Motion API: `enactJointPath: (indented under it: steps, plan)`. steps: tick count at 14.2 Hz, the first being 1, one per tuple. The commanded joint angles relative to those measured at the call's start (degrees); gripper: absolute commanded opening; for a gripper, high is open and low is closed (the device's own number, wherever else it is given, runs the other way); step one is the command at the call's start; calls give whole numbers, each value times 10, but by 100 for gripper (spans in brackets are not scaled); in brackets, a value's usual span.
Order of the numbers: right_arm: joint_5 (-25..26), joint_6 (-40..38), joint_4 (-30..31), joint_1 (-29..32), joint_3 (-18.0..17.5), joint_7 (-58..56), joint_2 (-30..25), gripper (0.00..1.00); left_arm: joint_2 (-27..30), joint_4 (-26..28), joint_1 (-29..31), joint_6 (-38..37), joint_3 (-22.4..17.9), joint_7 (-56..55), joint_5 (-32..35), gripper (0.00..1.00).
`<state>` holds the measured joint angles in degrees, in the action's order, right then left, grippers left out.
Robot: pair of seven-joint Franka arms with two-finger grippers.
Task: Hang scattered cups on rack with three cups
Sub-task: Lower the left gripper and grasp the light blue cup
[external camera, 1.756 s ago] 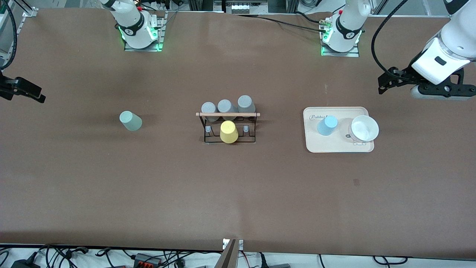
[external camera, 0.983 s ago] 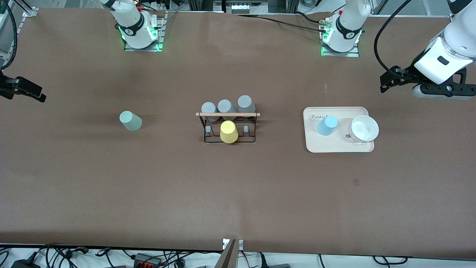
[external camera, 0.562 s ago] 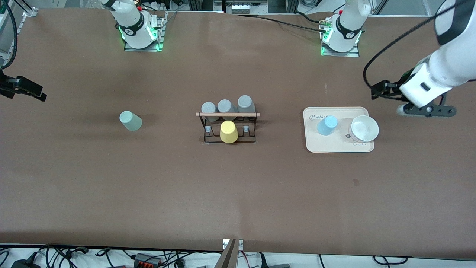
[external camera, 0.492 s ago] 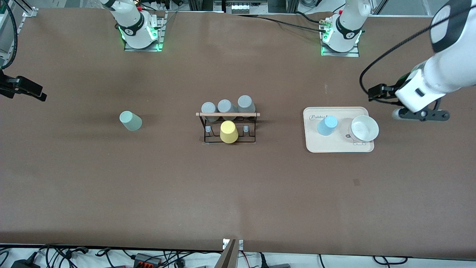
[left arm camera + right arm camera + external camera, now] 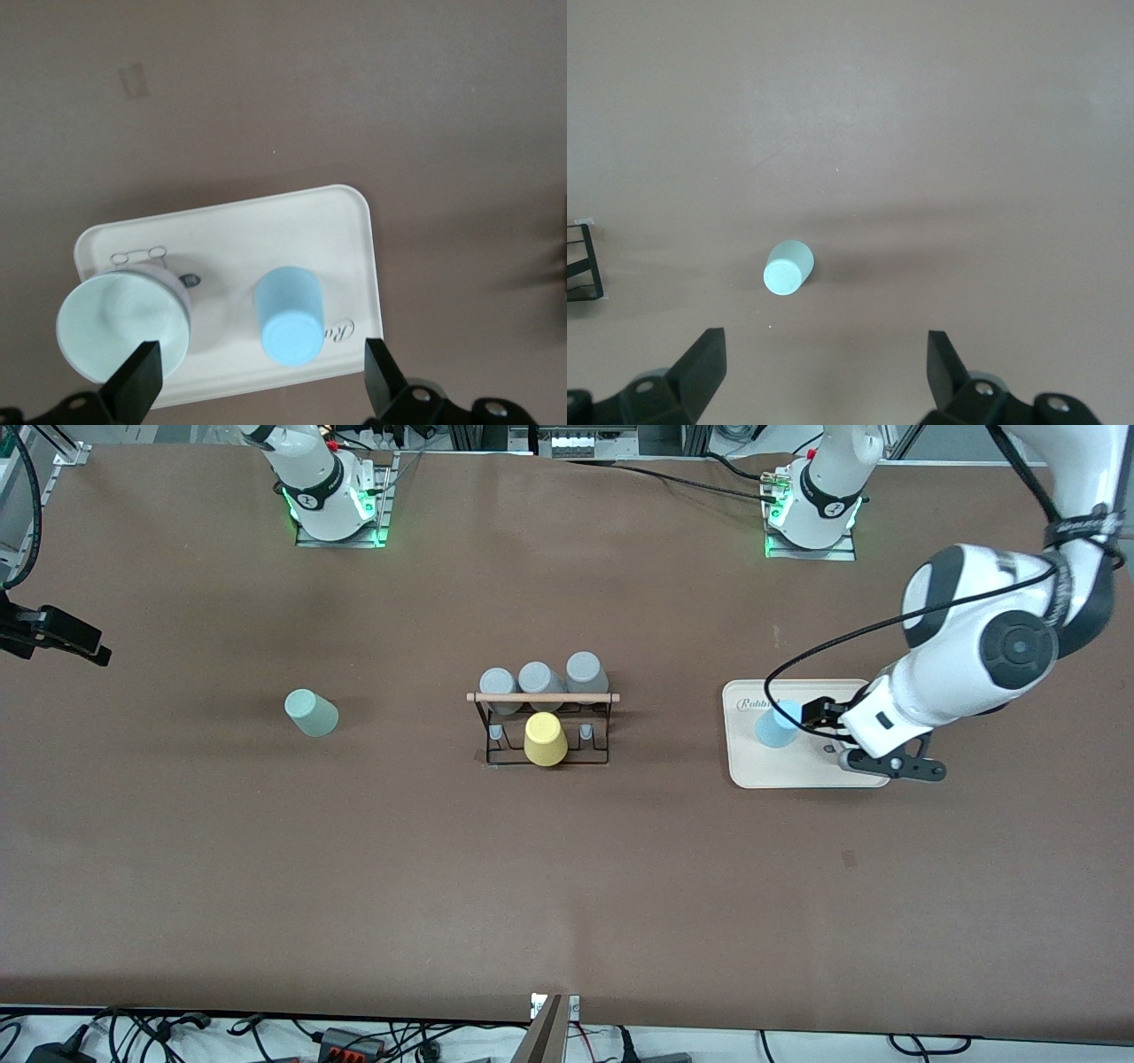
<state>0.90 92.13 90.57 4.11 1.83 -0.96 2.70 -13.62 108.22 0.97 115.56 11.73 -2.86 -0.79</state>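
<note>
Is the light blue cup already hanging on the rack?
No, the light blue cup stands upside down on the beige tray, beside the white bowl, away from the rack.

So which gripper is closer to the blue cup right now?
Left. The left gripper hangs open over the tray, still well above the blue cup. The right gripper waits open at the right arm's end of the table.

The front camera looks down from high across the brown worktop [image 5: 567, 868], facing both bases. The left wrist camera looks straight down on the beige rectangular tray [image 5: 354, 212] [image 5: 797, 775]; the right wrist camera looks down on the pale mint green cup [image 5: 787, 268] [image 5: 311, 713].
</note>
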Motion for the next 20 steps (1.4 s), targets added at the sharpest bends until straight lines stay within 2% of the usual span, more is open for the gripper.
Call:
enactJointPath:
  steps: [1, 3, 7, 8, 17, 20]
  plan:
    - [-6, -3, -7, -2, 1, 6, 0, 100, 21, 47, 3, 41, 9, 14, 16, 100]
    - [-6, -5, -5, -2, 1, 6, -1, 100, 18, 66, 3, 74, 11, 14, 24, 100]
    - [-5, -4, -3, -3, 1, 6, -2, 100, 16, 173, -3, 210, 12, 15, 26, 100]
    - [-6, -4, -2, -3, 0, 6, -2, 100, 10, 185, -14, 230, 11, 15, 27, 100]
    - [-6, -27, -2, -3, 1, 5, 9, 100, -27, 195, -12, 235, 11, 35, 66, 100]
    - [-12, -70, -4, -12, 0, -3, 44, 100, -38, 199, -12, 236, 11, 35, 66, 100]
